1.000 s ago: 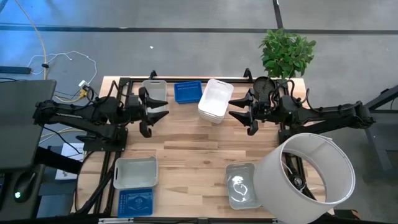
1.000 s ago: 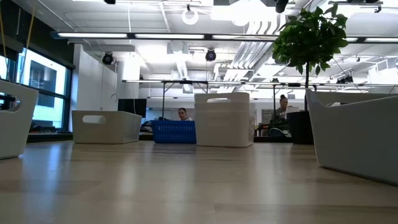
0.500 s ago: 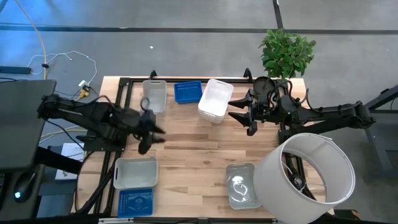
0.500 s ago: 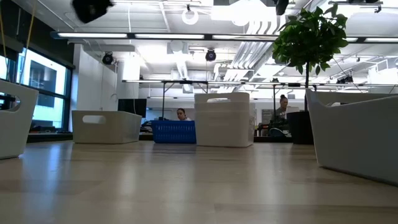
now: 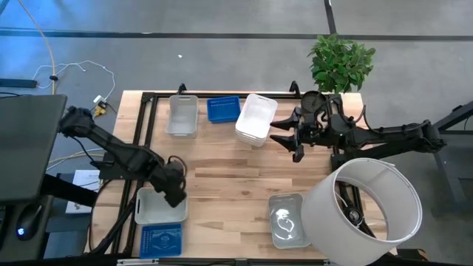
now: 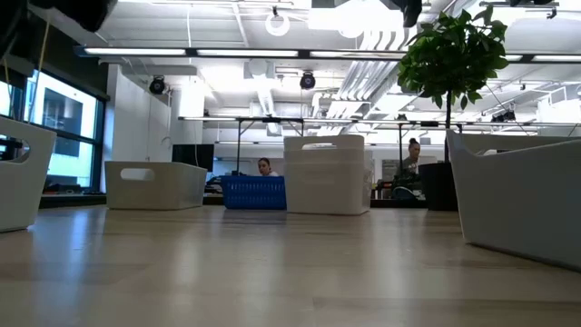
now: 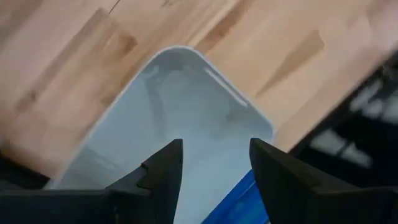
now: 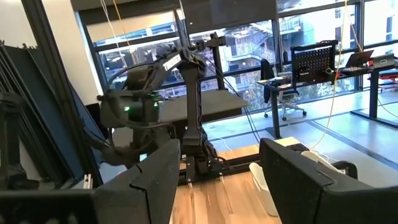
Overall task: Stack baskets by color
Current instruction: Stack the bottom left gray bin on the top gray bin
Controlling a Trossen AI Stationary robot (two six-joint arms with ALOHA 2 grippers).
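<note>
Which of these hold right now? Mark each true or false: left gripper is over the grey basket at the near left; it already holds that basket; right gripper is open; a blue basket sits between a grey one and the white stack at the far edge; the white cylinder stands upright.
1. The left gripper hovers over the near-left grey basket. True.
2. It holds that basket. False: its fingers are open and empty above it.
3. The right gripper is open. True.
4. The far blue basket sits between the far grey basket and the white stack. True.
5. The white cylinder stands upright. False: it lies tipped over.
</note>
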